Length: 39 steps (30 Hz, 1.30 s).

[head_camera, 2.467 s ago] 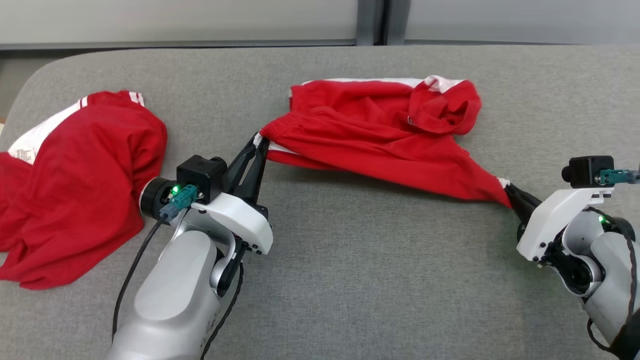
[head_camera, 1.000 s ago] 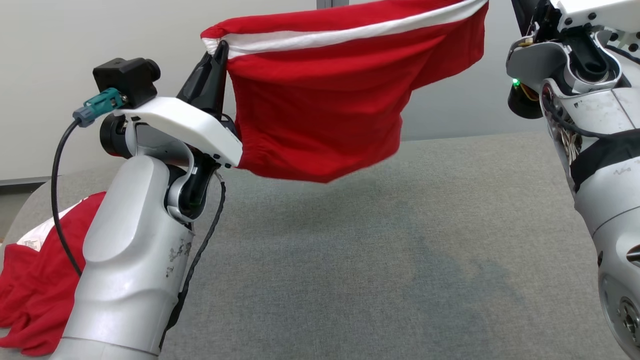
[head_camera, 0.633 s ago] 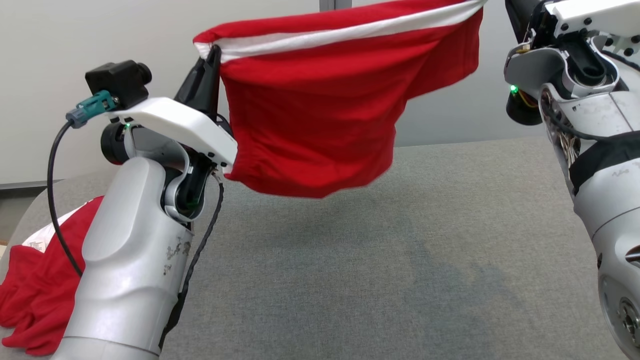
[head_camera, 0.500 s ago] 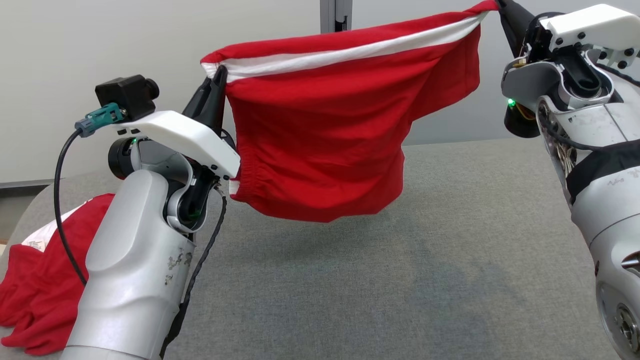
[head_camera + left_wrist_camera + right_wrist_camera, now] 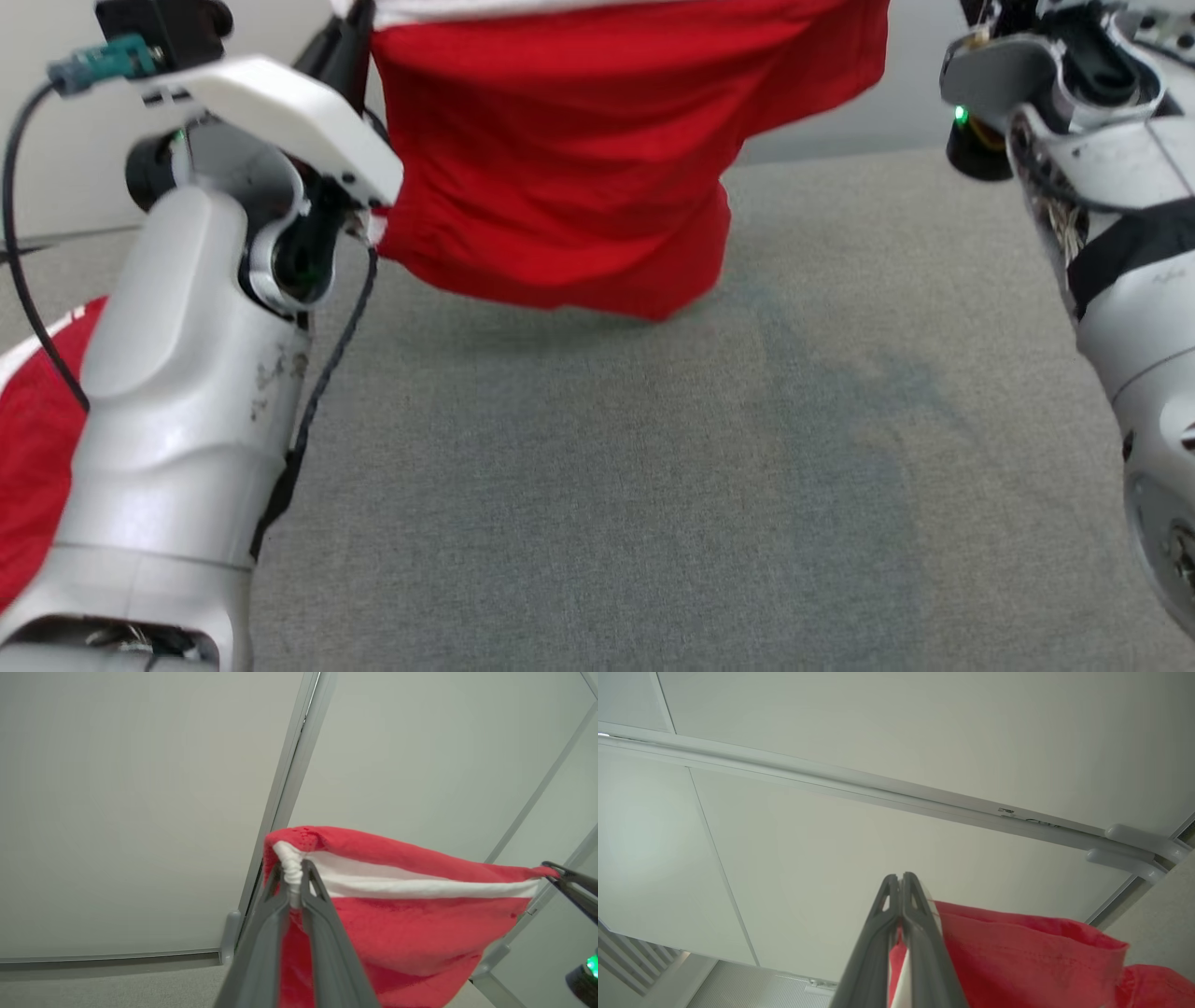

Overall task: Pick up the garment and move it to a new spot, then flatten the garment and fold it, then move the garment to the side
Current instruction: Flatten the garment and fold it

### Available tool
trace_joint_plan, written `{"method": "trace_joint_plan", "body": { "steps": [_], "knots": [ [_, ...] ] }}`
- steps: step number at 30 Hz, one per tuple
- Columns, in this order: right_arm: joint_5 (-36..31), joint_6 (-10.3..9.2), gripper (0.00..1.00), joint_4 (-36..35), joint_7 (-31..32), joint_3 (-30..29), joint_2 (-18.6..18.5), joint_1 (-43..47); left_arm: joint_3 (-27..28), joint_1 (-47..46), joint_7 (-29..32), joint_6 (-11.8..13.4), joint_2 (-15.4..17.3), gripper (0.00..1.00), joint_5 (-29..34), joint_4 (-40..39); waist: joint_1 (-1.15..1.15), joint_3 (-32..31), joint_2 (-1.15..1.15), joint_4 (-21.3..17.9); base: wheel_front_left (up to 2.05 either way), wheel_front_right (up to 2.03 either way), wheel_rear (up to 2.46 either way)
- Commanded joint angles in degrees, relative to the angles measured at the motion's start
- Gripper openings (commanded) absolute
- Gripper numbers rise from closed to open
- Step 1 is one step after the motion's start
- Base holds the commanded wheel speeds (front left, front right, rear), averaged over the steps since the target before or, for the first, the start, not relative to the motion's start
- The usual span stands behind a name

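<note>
Garment (image 5: 579, 159), red with a white band (image 5: 420, 886) along its upper edge, hangs in the air over the grey padded surface (image 5: 653, 504). It is stretched sideways between the robot's two grippers. Its lowest fold droops close to the surface with a faint shadow beneath, and I cannot tell whether it touches.

At one top corner, the left gripper (image 5: 293, 872) is clamped on the bunched white end of the band, with the red cloth falling away below its fingers. At the opposite corner, the right gripper (image 5: 902, 877) has its fingers pressed together with red and white cloth caught between them. The left wrist view shows that same pinch on the far red tip.

The left arm (image 5: 177, 401) rises at the near left and the right arm (image 5: 1130, 308) at the far right, both lifted high. Behind the left arm, a second red garment (image 5: 33, 448) lies crumpled on the surface. A pale wall (image 5: 117, 812) stands behind.
</note>
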Motion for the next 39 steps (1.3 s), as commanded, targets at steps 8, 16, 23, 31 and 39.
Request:
{"method": "trace_joint_plan", "body": {
  "steps": [8,16,23,31,39],
  "knots": [
    [0.4,0.04,0.0,-2.7,-5.9,-1.6,0.6,-13.0,1.8,-16.9,-3.7,1.5,1.3,0.0,1.7,6.1,0.0,17.5,0.0,-4.1,0.0,0.0,0.0],
    [-0.2,0.04,0.0,-10.4,-11.5,-2.3,1.3,-15.6,2.0,-30.1,-14.6,0.5,1.1,0.0,4.0,15.2,0.0,26.0,0.0,-6.0,0.0,0.0,0.0],
    [0.2,0.04,0.0,-10.6,-11.4,-1.2,2.2,-8.6,-0.3,-29.6,-19.3,-2.6,-0.9,0.0,4.3,25.9,0.0,30.3,0.0,-5.8,0.0,0.0,0.0],
    [-0.8,0.04,0.0,-6.3,-8.3,0.3,0.5,0.2,-5.8,-21.4,-21.7,-5.3,-1.9,0.0,6.3,30.4,0.0,27.7,0.0,-3.4,0.0,0.0,0.0],
    [-2.1,0.04,0.0,-3.0,-4.0,1.9,-2.7,7.3,-14.8,-11.1,-22.0,-5.5,-1.9,0.0,7.4,30.1,0.0,22.4,0.0,-1.6,0.0,0.0,0.0]
  ]
}}
